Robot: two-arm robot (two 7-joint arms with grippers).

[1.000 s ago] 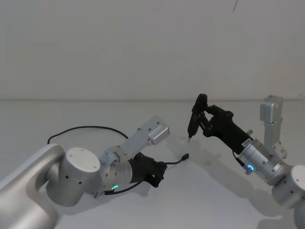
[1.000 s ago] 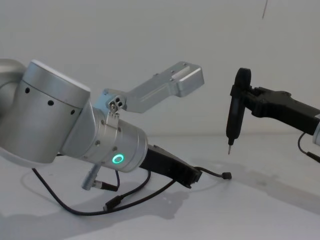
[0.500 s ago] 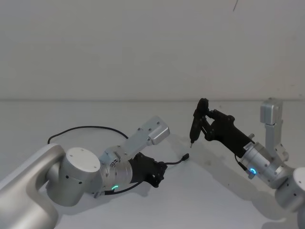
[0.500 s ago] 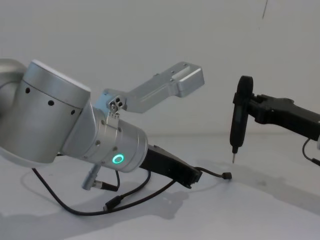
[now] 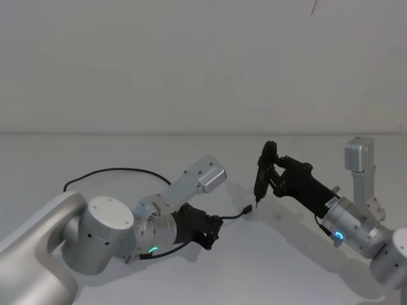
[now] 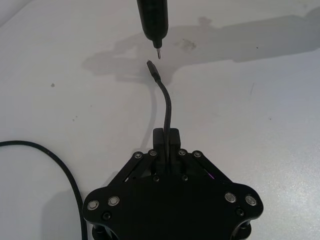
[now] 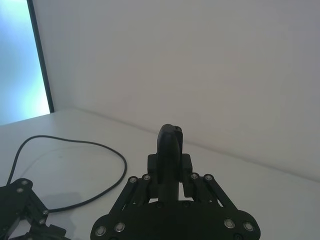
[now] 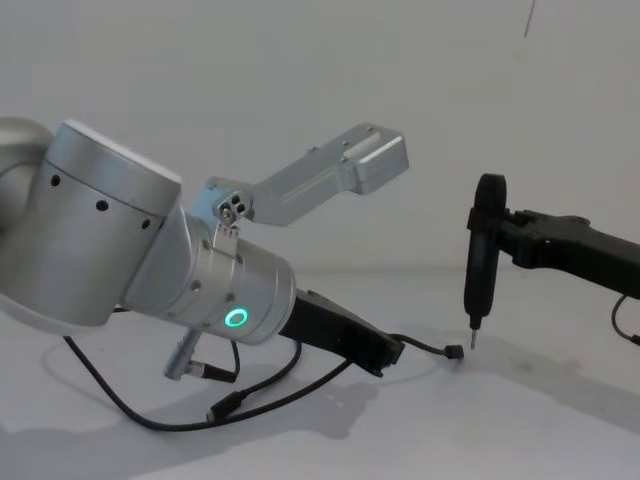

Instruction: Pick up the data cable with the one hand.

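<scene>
Above data cable [image 6: 168, 110], black tool [image 8: 482, 245] lower

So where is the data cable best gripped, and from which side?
Take the data cable just behind its small plug, coming low along the table from the robot's left, the gripper closing across it: that stretch runs straight and thin. The left gripper is shut there; the right gripper holds a black tool tip-down close to the plug.
</scene>
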